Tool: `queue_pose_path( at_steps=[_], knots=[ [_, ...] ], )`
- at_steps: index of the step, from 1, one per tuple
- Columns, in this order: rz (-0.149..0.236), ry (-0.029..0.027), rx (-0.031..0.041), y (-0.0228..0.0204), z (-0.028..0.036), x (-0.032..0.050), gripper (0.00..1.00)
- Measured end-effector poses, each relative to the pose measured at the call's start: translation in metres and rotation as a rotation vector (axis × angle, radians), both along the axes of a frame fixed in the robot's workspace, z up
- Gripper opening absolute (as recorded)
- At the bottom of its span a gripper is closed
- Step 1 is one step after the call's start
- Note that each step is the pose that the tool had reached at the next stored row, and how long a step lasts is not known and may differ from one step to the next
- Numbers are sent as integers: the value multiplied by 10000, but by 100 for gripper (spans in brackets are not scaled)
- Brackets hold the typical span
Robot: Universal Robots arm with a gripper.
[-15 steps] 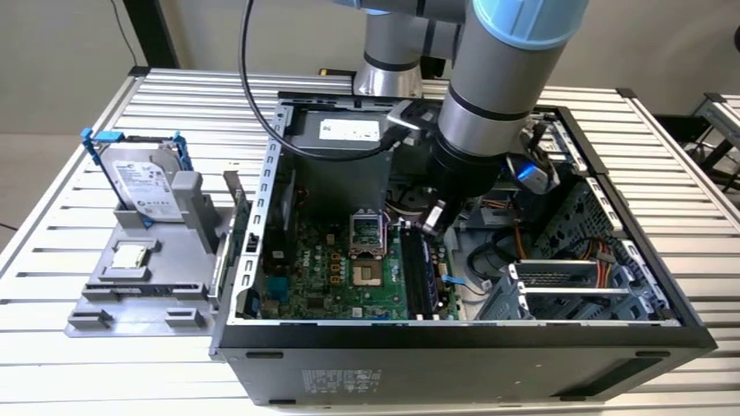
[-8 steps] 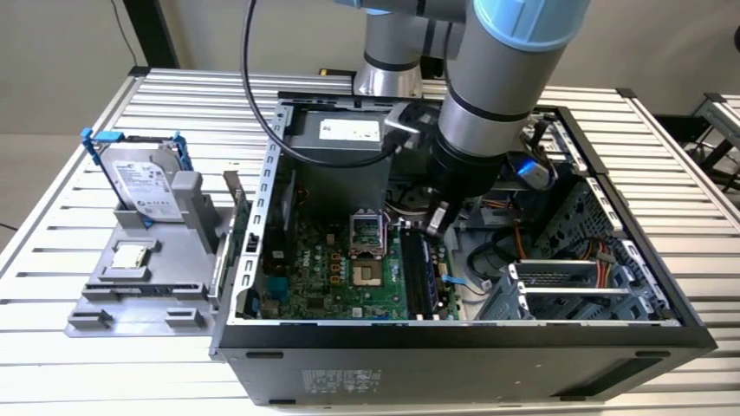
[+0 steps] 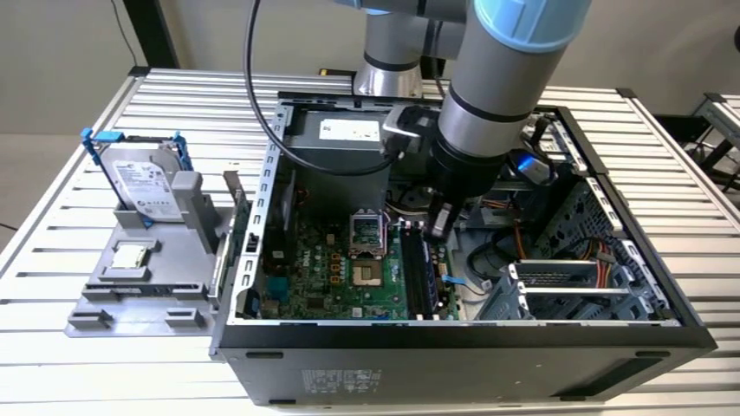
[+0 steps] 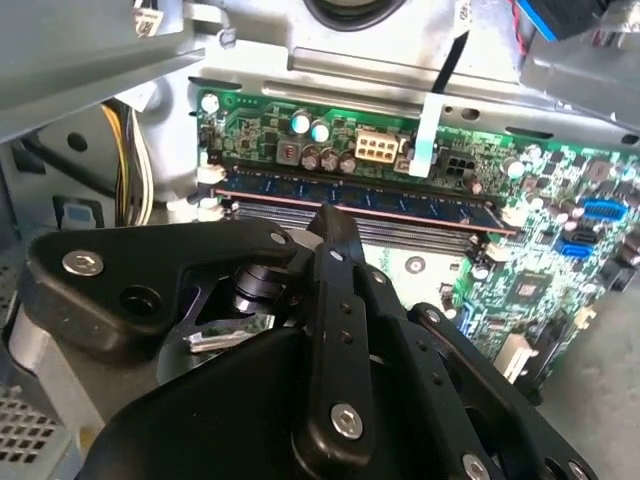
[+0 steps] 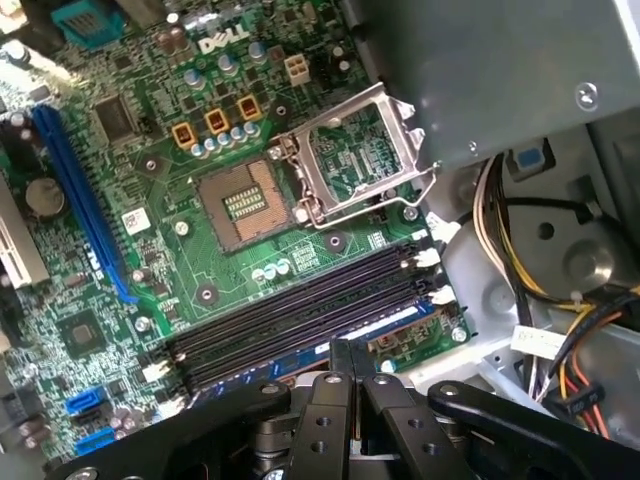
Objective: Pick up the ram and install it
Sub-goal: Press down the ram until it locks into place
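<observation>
Here I hold my end effector [image 4: 335, 225] pinched narrow atop the ram [image 4: 360, 198] seated in its slot, a light, stiff, fragile stick best pressed along its top edge.

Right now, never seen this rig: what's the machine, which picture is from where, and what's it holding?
It is one robot arm reaching down into an open PC case on a slatted metal table. The exterior view looks at the scene from off the arm. Both wrist views come from cameras on the arm, looking past the black gripper at the green motherboard. The gripper's fingers are shut together, their tips at the ram, which sits along a memory slot beside empty black slots. The processor socket stands open. On the exterior view's left, a grey tray holds a hard drive and a small processor chip.
</observation>
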State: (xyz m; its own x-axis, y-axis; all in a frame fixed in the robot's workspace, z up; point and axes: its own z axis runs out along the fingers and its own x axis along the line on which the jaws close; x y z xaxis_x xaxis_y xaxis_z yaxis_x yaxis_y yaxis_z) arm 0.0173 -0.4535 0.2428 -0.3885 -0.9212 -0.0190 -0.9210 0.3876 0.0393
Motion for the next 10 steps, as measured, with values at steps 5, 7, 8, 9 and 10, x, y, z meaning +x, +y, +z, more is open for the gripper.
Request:
queue_pose_path(
  at_steps=[5, 7, 8, 9, 10],
  knots=[
    [595, 1, 12, -1, -3, 0, 0],
    [874, 0, 16, -1, -8, 0, 0],
    [1002, 1, 15, -3, -10, 0, 0],
    [1106, 1, 14, -5, -11, 0, 0],
    [1213, 1, 15, -6, -11, 0, 0]
  ],
)
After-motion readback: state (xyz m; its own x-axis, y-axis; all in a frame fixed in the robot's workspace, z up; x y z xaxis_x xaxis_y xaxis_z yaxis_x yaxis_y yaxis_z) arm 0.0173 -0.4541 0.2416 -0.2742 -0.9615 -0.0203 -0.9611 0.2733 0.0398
